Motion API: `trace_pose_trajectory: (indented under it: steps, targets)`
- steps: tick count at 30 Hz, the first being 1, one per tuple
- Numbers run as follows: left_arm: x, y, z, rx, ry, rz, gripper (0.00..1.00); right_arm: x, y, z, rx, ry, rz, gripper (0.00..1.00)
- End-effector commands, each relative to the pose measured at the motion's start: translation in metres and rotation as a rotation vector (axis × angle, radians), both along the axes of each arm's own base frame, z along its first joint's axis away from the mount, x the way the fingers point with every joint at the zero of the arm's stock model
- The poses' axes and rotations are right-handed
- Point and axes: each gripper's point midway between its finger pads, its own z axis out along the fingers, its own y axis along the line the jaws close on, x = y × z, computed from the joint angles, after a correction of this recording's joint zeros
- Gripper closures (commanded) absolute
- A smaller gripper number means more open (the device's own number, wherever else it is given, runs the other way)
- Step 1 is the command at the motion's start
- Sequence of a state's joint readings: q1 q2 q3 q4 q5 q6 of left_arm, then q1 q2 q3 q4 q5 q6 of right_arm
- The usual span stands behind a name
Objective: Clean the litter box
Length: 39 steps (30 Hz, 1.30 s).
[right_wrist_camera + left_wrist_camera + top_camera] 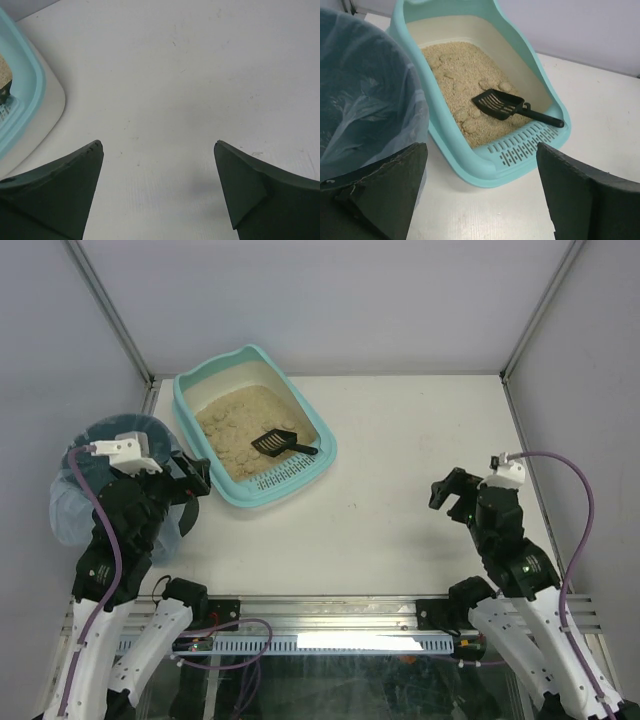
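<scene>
Left claw [195,492]: spread wide and holding nothing; it hangs at the near left, just beside the bin, and faces the box.
Right claw [452,498]: also spread wide with nothing between the fingers; it hangs above the bench at the near right, well apart from the box.
Litter box [485,172]: large light teal rectangular plastic tray with rounded corners. It stands on the white bench [420,430] at the far left, its slotted grate end toward the arms, with beige sandy litter inside.
Scoop [497,104]: black slotted plastic scoop. It lies on the litter, with its thin handle resting over the grate end.
Bin [395,65]: round dark bin with a bluish translucent bag liner, just to the left of the box.
Step in hand: I judge it is the very beginning, because no tool is picked up and the lumps [470,126] lie in the litter.
Next move: probably the right claw must reach to the grate end and close across the handle. The handle lies low on the rim, so the fingers should come from above.
Count: one litter box, one scoop, one bin, two claws. There are several lumps, at least five, but I cannot tell the exact number.
</scene>
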State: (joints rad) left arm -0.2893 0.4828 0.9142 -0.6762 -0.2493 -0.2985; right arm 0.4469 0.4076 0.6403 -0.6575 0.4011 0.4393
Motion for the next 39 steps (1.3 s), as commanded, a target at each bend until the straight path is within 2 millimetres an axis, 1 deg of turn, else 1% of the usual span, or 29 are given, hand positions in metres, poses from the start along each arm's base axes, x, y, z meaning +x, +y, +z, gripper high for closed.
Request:
trace_pose_trajectory:
  steps: [1,4,8,11,13,15,17,20,21,25,28,29,33,36,39]
  targets:
    - [-0.001,0.003,0.039,0.003,-0.034,-0.003,0.05,0.008,-0.006,0.023,0.016,0.036,-0.025,0.03]
    - [0.001,0.008,0.056,0.011,-0.035,0.015,0.03,0.016,-0.014,0.024,0.004,0.105,-0.067,0.02]
    - [0.003,0.014,0.075,0.013,-0.042,0.044,0.02,0.028,-0.015,0.018,0.018,0.183,-0.08,0.03]
    - [0.004,0.016,0.085,0.013,-0.036,0.058,0.01,0.038,-0.009,0.01,0.055,0.237,-0.066,0.01]
    - [0.005,0.021,0.085,0.018,-0.011,0.087,0.01,0.046,0.001,0.003,0.084,0.278,-0.027,0.01]
    - [0.009,0.026,0.08,0.027,0.029,0.12,0.01,0.053,0.016,-0.003,0.126,0.322,0.04,0.0]
    - [0.014,0.027,0.072,0.036,0.071,0.129,0.01,0.059,0.039,-0.008,0.195,0.345,0.15,0.0]
    - [0.021,0.031,0.061,0.041,0.12,0.159,0.01,0.072,0.066,-0.008,0.29,0.318,0.266,0.0]
    - [0.022,0.033,0.058,0.042,0.128,0.174,0.01,0.077,0.075,-0.003,0.343,0.301,0.278,0.0]
    - [0.027,0.038,0.051,0.051,0.141,0.204,0.01,0.093,0.11,0.004,0.448,0.268,0.369,0.01]
    - [0.027,0.043,0.052,0.061,0.127,0.229,0.01,0.107,0.141,0.013,0.516,0.225,0.463,0.06]
    - [0.026,0.044,0.051,0.067,0.126,0.237,0.01,0.111,0.153,0.016,0.52,0.209,0.505,0.08]
    - [0.022,0.049,0.047,0.072,0.12,0.26,0.01,0.137,0.195,0.016,0.44,0.189,0.676,0.1]
    - [0.018,0.049,0.05,0.057,0.085,0.258,0.01,0.159,0.227,0.01,0.385,0.212,0.792,0.11]
    - [0.013,0.05,0.054,0.045,0.044,0.259,0.01,0.183,0.251,0.004,0.322,0.202,0.855,0.11]
